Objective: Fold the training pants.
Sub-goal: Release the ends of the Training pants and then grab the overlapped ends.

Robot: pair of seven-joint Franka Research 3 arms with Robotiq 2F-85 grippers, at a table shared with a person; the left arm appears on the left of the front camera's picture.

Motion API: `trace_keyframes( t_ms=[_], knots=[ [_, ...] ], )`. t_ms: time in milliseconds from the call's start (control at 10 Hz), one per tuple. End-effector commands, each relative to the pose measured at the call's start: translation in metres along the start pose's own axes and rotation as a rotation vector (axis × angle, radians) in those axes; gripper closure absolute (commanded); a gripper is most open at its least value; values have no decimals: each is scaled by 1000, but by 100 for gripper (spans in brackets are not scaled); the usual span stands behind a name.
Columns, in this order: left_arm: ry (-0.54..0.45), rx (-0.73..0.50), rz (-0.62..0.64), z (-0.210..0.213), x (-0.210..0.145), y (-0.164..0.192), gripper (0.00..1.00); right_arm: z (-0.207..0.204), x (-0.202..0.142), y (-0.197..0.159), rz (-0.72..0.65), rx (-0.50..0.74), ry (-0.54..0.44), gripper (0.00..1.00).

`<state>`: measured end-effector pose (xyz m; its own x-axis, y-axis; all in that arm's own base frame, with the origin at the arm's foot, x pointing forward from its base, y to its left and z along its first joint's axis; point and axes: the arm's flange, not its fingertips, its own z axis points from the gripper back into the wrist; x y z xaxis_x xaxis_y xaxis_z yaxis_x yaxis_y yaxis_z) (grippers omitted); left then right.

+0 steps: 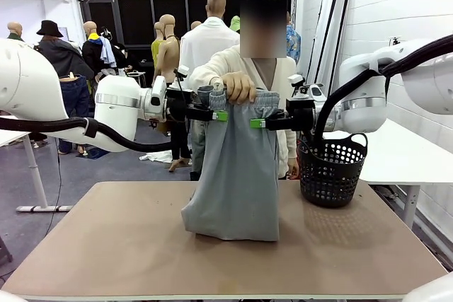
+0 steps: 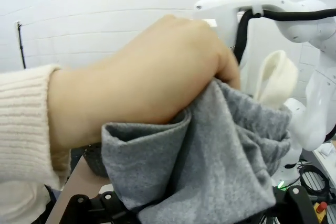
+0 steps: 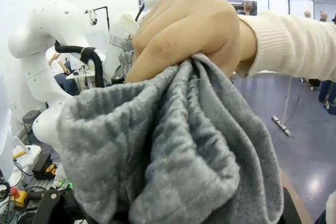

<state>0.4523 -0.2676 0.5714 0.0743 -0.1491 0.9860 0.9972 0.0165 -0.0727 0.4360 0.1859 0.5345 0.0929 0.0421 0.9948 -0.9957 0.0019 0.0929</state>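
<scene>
The light grey training pants (image 1: 233,175) hang upright over the table's middle, and their lower end rests bunched on the tabletop. A person's hand (image 1: 239,88) grips the gathered waistband from above. My left gripper (image 1: 221,115) and right gripper (image 1: 256,123) are just under that hand, one at each side of the waistband. In the left wrist view, grey fabric (image 2: 210,161) lies between the spread fingers (image 2: 298,199), with the hand (image 2: 152,82) above it. The right wrist view shows the waistband (image 3: 173,145) between that gripper's wide-set fingers (image 3: 50,200). Both grippers are open.
A black perforated basket (image 1: 331,171) stands at the table's far right, close under my right arm. The brown tabletop (image 1: 106,238) has free room to the left of and in front of the pants. The person in a cream cardigan (image 1: 212,68) stands at the far edge.
</scene>
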Motion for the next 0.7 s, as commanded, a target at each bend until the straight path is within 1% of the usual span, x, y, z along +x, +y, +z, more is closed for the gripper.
trace_keyframes(
  t_ms=[0, 400, 600],
  knots=[
    [49, 74, 54, -9, -2, -4, 0, -12, 4, -9, 31, -15, -27, 0],
    [44, 78, 69, -13, -11, 2, 0, -4, 16, -14, 38, -29, -54, 0],
    [-18, 56, 63, -12, -10, 0, 0, -8, 13, -12, 24, -17, -40, 0]
  ],
)
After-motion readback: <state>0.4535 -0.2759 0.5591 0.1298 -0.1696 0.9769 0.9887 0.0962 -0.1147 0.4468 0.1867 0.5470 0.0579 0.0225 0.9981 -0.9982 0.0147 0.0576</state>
